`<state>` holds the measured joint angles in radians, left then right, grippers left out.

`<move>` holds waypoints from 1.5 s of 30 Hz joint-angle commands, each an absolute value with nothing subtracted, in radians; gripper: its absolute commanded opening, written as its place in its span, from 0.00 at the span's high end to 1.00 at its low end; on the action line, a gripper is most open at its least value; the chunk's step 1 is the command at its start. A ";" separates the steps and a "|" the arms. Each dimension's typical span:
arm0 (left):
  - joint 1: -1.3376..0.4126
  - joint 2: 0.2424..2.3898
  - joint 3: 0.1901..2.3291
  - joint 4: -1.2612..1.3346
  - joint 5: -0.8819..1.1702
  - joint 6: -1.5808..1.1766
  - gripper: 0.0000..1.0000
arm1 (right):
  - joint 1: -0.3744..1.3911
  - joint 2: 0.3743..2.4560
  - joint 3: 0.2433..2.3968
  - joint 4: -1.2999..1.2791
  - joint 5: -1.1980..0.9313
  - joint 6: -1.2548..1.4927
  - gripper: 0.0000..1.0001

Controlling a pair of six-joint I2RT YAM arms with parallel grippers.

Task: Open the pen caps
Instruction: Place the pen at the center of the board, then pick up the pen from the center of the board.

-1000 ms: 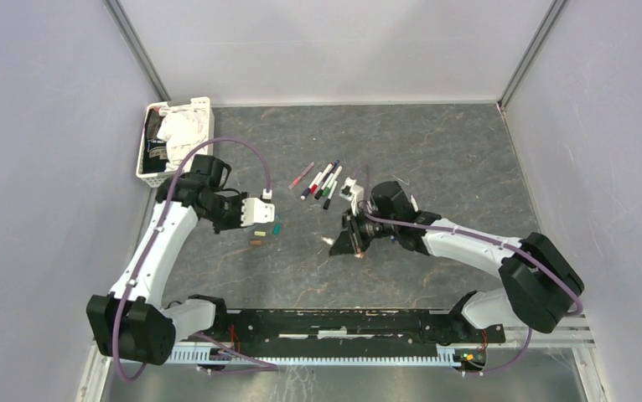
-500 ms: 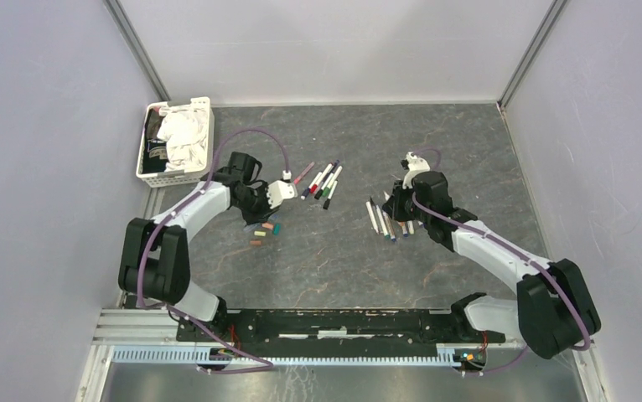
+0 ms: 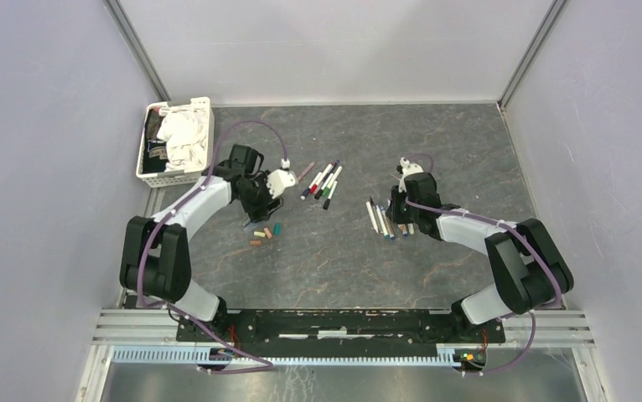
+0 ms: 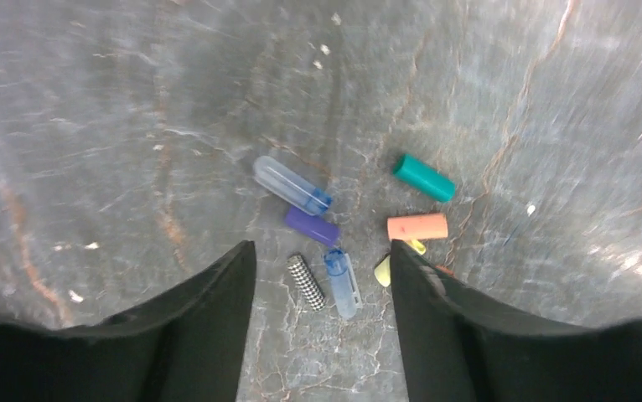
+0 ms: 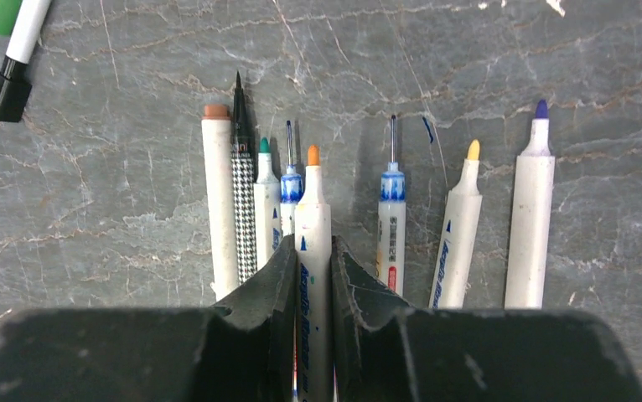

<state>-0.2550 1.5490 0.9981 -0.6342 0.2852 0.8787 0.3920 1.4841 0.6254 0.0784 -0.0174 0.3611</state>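
left pincer (image 4: 322, 260): parted above pen caps (image 4: 311, 226) | right pincer (image 5: 312, 248): clamped on orange-tipped pen (image 5: 313, 213), flanked by uncapped pens (image 5: 456, 234) | basket (image 3: 167, 178): placed beyond pen caps

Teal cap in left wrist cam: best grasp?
From above, pinch the teal cap mid-length, jaws across its short width. It lies flat and slanted, apart from the orange cap beside it, so both long sides look free.
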 commanded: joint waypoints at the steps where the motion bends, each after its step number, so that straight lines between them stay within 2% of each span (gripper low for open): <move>1: -0.252 1.452 1.146 -0.710 0.298 0.747 0.24 | 0.388 1.513 0.667 0.113 0.002 0.340 0.81; 3: -0.253 1.432 1.221 -0.744 0.275 0.695 0.18 | 0.387 1.510 0.666 0.112 0.003 0.343 0.72; 7: -0.247 1.414 1.362 -0.828 0.200 0.625 0.13 | 0.387 1.489 0.666 0.093 0.005 0.340 0.60; 8: -0.241 1.407 1.394 -0.844 0.190 0.613 0.10 | 0.387 1.480 0.667 0.089 0.006 0.338 0.58; 9: -0.236 1.397 1.418 -0.854 0.179 0.599 0.03 | 0.387 1.473 0.667 0.084 0.007 0.336 0.57; 17: -0.201 1.274 1.443 -0.814 0.103 0.503 0.00 | 0.392 1.375 0.736 0.057 0.014 0.364 0.57; 20: -0.192 1.275 1.476 -0.854 0.129 0.469 0.00 | 0.409 1.381 0.808 0.057 0.018 0.358 0.54; 33: -0.170 1.218 1.365 -0.889 0.196 0.377 0.00 | 0.643 1.886 1.367 -0.187 0.142 0.339 0.52; 45: -0.170 1.173 1.343 -0.929 0.231 0.396 0.00 | 0.699 2.027 1.416 -0.193 0.206 0.371 0.55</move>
<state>-0.1741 1.1900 1.3468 -0.9119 0.1944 0.4210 0.6949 2.0106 1.3708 -0.1963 0.1493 0.3519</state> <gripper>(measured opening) 0.996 0.460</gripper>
